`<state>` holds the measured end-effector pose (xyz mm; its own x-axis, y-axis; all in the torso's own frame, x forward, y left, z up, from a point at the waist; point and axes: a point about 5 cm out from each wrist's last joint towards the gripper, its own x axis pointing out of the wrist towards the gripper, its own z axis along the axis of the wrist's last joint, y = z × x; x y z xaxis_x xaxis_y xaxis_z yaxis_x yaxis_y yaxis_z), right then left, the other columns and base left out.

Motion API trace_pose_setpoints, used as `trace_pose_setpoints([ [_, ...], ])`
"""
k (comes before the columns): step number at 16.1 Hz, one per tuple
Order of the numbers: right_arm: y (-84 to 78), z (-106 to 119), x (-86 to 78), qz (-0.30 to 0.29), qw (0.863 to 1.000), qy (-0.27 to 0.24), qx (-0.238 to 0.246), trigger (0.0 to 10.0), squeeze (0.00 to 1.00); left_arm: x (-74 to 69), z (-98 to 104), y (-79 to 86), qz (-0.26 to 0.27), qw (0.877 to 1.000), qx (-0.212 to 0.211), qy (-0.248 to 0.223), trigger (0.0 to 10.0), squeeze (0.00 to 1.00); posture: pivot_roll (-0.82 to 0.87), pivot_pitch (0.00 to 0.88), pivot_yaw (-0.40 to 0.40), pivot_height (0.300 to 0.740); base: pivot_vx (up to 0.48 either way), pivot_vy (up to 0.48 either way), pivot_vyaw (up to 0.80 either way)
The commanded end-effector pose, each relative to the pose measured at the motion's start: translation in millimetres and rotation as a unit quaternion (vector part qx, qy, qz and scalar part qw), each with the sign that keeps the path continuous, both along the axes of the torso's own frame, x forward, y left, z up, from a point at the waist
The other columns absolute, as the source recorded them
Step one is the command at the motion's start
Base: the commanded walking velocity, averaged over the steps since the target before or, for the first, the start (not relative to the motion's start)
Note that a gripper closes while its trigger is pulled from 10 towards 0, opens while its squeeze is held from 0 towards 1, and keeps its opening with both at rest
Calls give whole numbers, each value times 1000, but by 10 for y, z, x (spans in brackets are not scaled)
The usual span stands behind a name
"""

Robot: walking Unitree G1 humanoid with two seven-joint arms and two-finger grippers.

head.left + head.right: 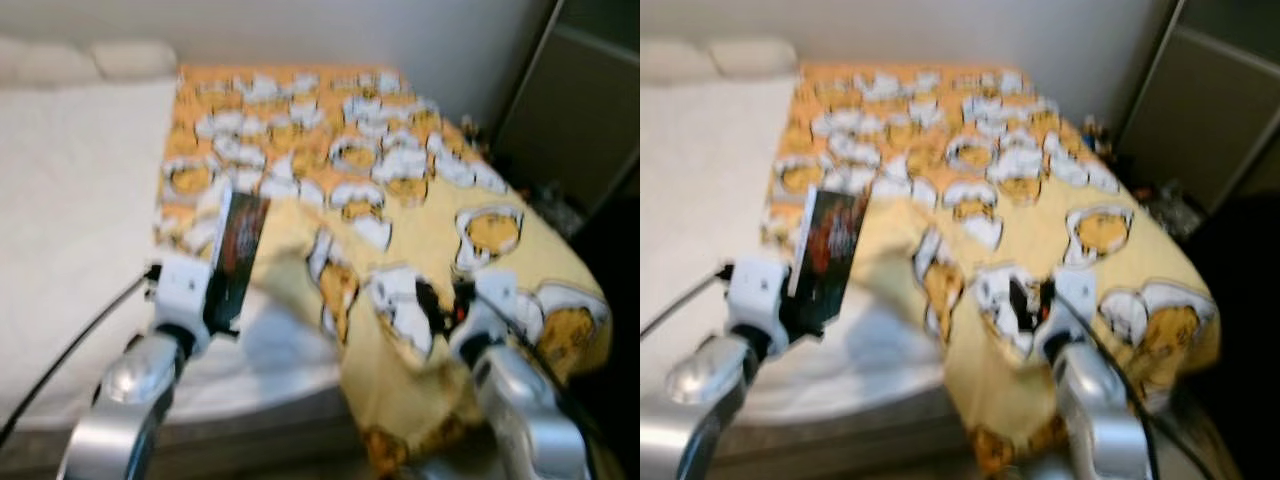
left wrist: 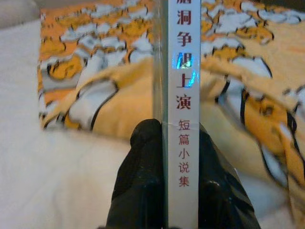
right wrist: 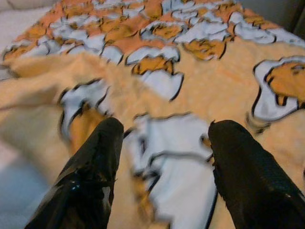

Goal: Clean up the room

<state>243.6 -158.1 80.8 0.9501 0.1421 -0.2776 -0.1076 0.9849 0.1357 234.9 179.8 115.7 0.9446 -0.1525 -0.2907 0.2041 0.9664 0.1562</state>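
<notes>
Left end effector clamps book above bed front edge; right end effector spread open over rumpled blanket (unstraightened). Tidying barely begun.

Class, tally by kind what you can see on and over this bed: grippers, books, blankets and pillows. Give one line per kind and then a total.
Grippers: 2 (left gripper, right gripper)
Books: 1 (book, clamped in the left gripper)
Blankets: 1 (yellow cartoon-print blanket)
Pillows: 2 (pillows)
Total: 6
</notes>
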Motion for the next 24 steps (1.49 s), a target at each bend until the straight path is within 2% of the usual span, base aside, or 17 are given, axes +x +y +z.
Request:
trace_pose_setpoints([
  [1, -6, 48, 15, 1, 1000, -6, 0, 10000, 0, 35, 121, -6, -4, 1000, 5, -23, 10000, 0, -68, 0, -35, 740, 0, 349, 0],
  [3, 54, 35, -14, 21, 1000, 2, 14, 10000, 0, 33, 134, 33, 2, 1000, 4, -22, 10000, 0, -76, 0, -27, 740, 0, 343, 0],
  [8, 61, 24, -9, 18, 1000, 4, 17, 10000, 0, 14, 99, 45, 7, 1000, 2, -6, 10000, 0, -63, 0, -34, 740, 0, 345, 0],
  [13, 128, 16, -38, 31, 999, 4, 17, 10000, 0, 33, 131, 77, 13, 1000, 8, -13, 10000, 0, -52, 0, -43, 740, 0, 343, 0],
  [24, 94, 74, 7, 42, 999, -5, -2, 10000, 0, 67, 117, 40, 9, 1000, 5, -14, 10000, 0, -52, 0, -58, 740, 0, 343, 0],
])
